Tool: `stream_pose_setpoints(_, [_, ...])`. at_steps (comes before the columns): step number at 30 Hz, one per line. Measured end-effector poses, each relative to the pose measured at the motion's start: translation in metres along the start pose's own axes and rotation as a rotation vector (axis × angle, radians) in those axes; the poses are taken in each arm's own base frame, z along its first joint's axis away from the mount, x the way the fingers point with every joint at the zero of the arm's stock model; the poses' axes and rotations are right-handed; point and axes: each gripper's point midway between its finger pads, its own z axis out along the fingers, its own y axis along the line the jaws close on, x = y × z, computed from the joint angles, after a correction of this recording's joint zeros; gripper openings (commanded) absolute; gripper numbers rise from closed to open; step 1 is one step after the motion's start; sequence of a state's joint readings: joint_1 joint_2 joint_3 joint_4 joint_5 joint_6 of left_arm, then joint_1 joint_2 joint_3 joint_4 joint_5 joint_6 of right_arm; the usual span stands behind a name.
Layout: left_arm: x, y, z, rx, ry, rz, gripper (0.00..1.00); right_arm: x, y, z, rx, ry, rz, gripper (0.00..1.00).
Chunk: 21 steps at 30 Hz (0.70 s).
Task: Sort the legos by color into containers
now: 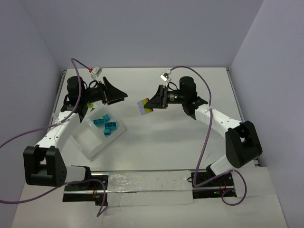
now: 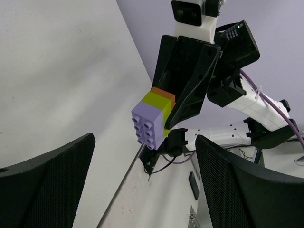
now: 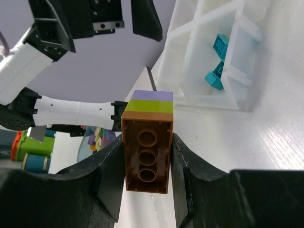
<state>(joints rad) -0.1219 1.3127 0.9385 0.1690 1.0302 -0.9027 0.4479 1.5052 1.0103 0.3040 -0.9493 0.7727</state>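
The stack (image 2: 151,121) of three bricks was seen clamped in the right gripper (image 3: 148,140). Its fingers (image 3: 108,176) were closed to the width of one brick and pressed against the two long sides of the orange brick. The orange brick's hollow underside was turned toward the right wrist camera. The fingertips reached over the lime brick too; only the purple one was carried beyond them, clear of both pads. In the left wrist view the purple studs were seen pointing away from the right gripper, toward that camera.

The stack was held above the table (image 1: 156,142), touching nothing but the right fingers.

The left gripper (image 1: 118,97) was spread wide, with nothing between its jaws. It was pointed at the stack. In the left wrist view the stack was framed in the gap between the two mesh-faced pads (image 2: 47,185), but it lay out past their tips and was touched by neither. From above, a clear gap was seen between the left fingertips and the purple end.

The tray (image 1: 90,140) lay on the table beside the left arm, turned cornerwise. Several teal bricks (image 1: 105,124) were lying loose in its corner compartment nearest the two grippers. About four could be counted from above.
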Motion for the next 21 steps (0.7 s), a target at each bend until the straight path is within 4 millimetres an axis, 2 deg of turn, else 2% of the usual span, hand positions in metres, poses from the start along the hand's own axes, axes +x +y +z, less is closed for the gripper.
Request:
stream_pose_setpoints(7, [0.003,0.004,0.0,-0.016,0.017,0.032,0.93,0.003,-0.003,0.001,0.001,-0.002,0.003,0.0])
stream_pose_setpoints(13, [0.011,0.012,-0.002,-0.04,0.042,0.046,0.93,0.015,-0.014,0.002,0.016,-0.009,0.064,0.0])
stream_pose_setpoints(21, [0.013,0.021,-0.002,-0.081,0.081,0.056,0.95,0.014,-0.023,0.004,0.072,-0.01,0.067,0.0])
